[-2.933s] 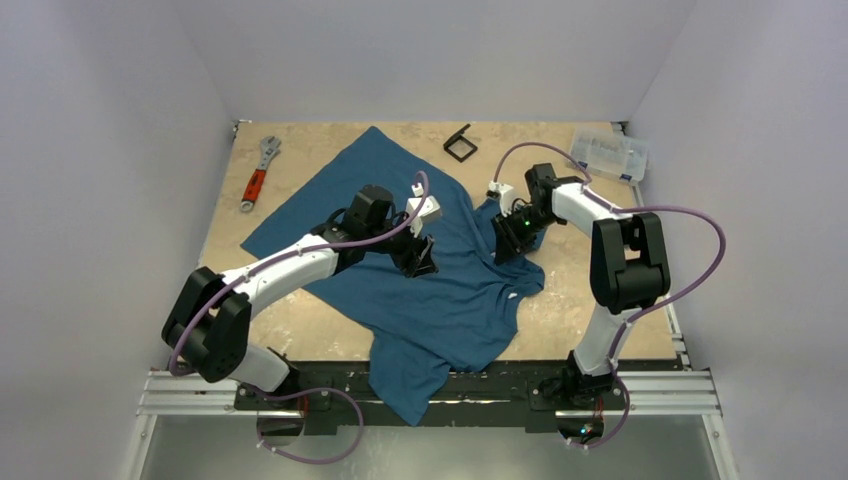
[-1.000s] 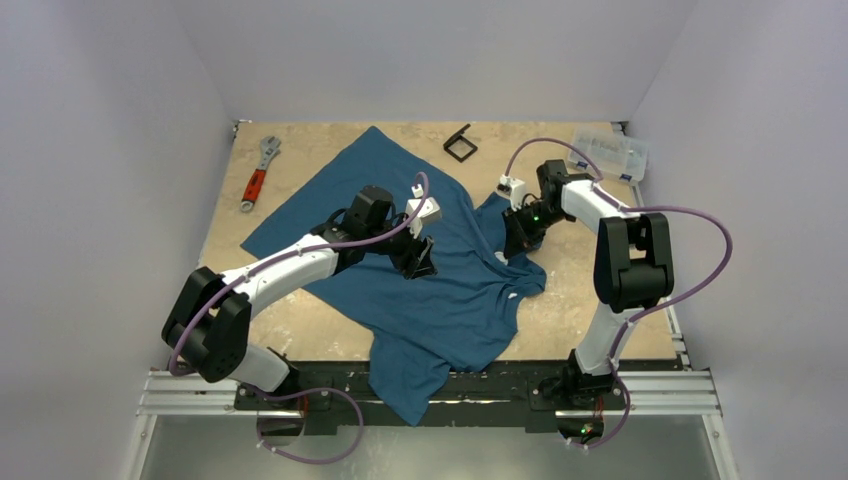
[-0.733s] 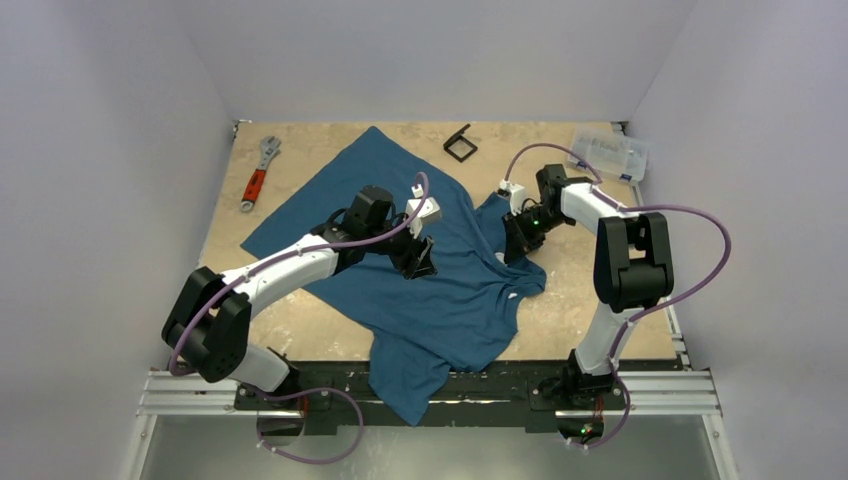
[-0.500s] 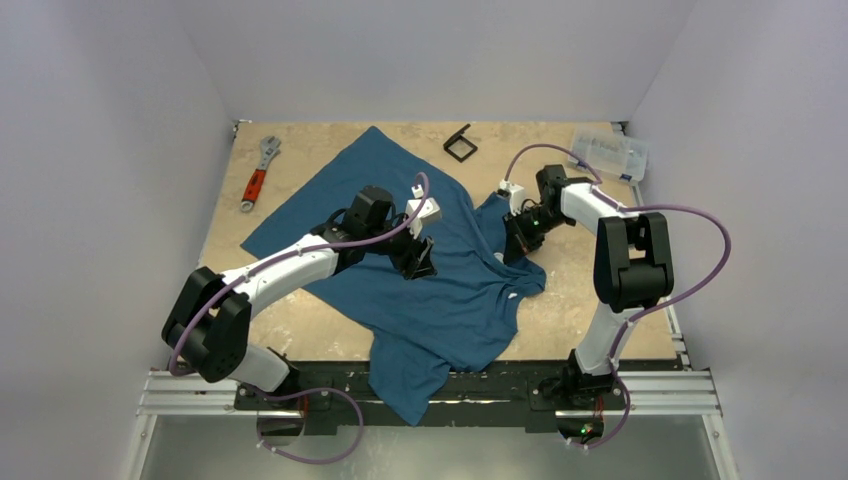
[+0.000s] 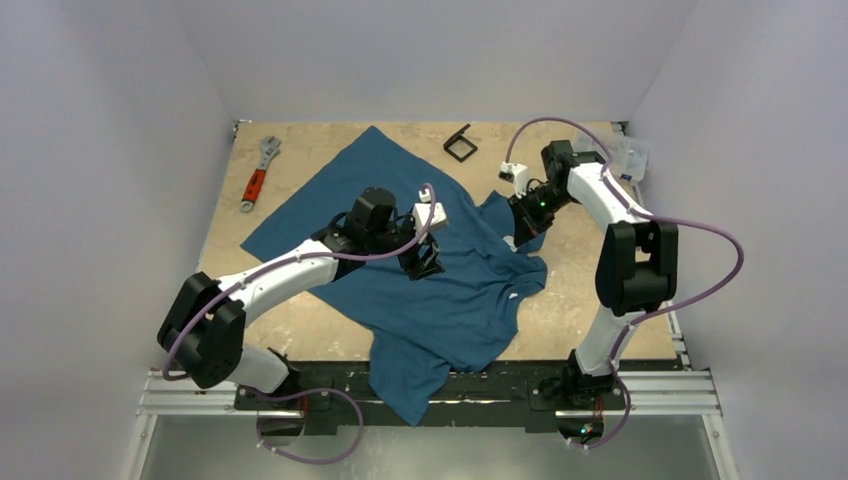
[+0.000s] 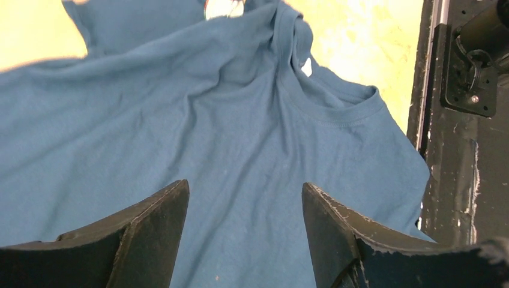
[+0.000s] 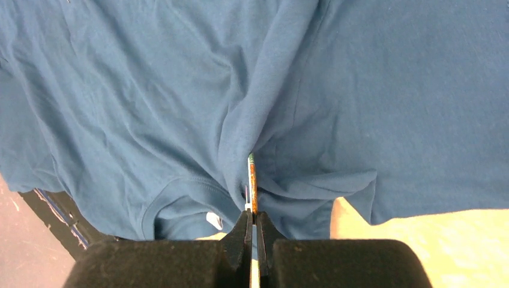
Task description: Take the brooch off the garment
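- The desk (image 5: 300,330) carries a blue shirt (image 5: 440,300), spread out and wrinkled, with one sleeve hanging over the near edge.
- A clear plastic box (image 5: 628,155) sits at the far right corner, partly behind the right arm; its contents cannot be made out.
- The left hand (image 6: 243,240) rests over the middle of the shirt, fingers spread, holding nothing.
- The right hand (image 7: 252,225) is pressed together on the brooch (image 7: 252,180), seen edge-on as a thin disc, with a fold of cloth gathered against it, near the collar.
- A wrench (image 5: 258,173) lies far left; a black frame (image 5: 459,144) lies beyond the shirt.
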`<action>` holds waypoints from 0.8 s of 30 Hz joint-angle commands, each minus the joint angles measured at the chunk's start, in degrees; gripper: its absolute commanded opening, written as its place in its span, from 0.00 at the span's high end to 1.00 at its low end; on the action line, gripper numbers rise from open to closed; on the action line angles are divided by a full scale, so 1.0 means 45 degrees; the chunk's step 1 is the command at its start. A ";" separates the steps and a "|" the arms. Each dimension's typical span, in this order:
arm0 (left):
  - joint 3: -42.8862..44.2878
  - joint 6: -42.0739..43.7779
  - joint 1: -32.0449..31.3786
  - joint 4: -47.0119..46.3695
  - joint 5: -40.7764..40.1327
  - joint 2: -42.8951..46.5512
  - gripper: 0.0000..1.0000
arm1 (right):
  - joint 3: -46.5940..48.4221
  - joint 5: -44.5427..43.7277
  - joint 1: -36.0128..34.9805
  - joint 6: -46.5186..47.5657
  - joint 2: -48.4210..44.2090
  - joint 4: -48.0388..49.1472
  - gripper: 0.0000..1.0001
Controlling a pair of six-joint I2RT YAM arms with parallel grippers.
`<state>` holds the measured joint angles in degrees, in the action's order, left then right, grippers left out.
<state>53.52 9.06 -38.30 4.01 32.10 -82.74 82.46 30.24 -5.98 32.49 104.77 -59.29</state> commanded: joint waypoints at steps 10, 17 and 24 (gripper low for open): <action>0.0246 0.2559 -0.1209 -0.3485 0.0409 0.0039 0.33 | 0.1684 0.0541 -0.0465 0.1154 -0.1132 -0.3450 1.00; 0.0427 0.3086 -0.1677 -0.4388 0.0483 -0.0507 0.43 | 0.0988 0.1114 -0.1259 0.1229 -0.2269 -0.3153 1.00; 0.0763 0.2272 -0.2224 -0.5051 0.0364 -0.1154 0.56 | 0.0269 0.1015 -0.2288 0.1301 -0.3240 -0.2563 1.00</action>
<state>54.02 20.58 -47.05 -13.17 32.77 -86.74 85.03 32.82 -14.57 37.12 92.84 -71.53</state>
